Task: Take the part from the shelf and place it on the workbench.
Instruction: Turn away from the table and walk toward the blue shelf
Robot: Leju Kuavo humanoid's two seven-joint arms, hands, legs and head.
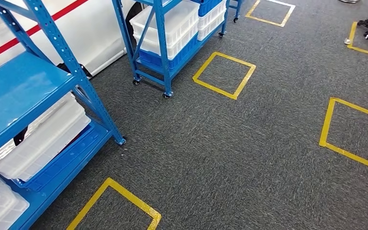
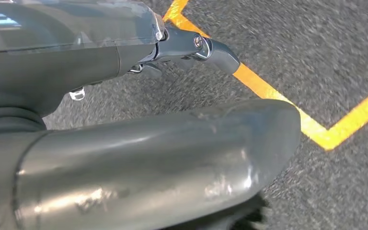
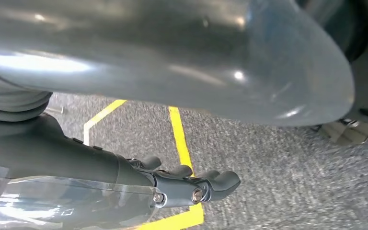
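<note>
Both hands hang low over the carpet [image 1: 249,158] w/ nothing in them. Left hand [image 2: 76,72]: dark fingers [image 2: 218,53] reach out nearly straight, thick thumb apart from them, so it's released. Right hand [image 3: 76,163]: fingers [image 3: 215,182] side by side, a little curled at the tips, also released.

The part: can't tell where it is. If it's on a shelf, the crates hide it.

From the head cam, near shelf [image 1: 19,91] sits at 9 o'clock and the far shelf [image 1: 160,43] at 11-12. Empty hands over open floor fit 2 stages: en route to a shelf for the pick, or part already set down and walking off. Pics don't settle which.

Either way, doing this bit well prob means steady steps, arms kept in so they don't clip the uprights at 9, and squaring up to the target before any reach.

Materials:
- Shelves: blue painted steel, perforated uprights, flat smooth decks. Far one is on small castors, so it could roll if bumped.
- White crates [image 1: 48,139]: hard plastic, ribbed rims, stacked on a blue crate [image 1: 62,160].
- Carpet: grey, short coarse pile, prob decent grip underfoot.
- Yellow tape squares [image 1: 225,74] at 12-1, 3 and 7: flat, glossy.
- Hand shells: smooth grey, shiny, scuffed
</note>
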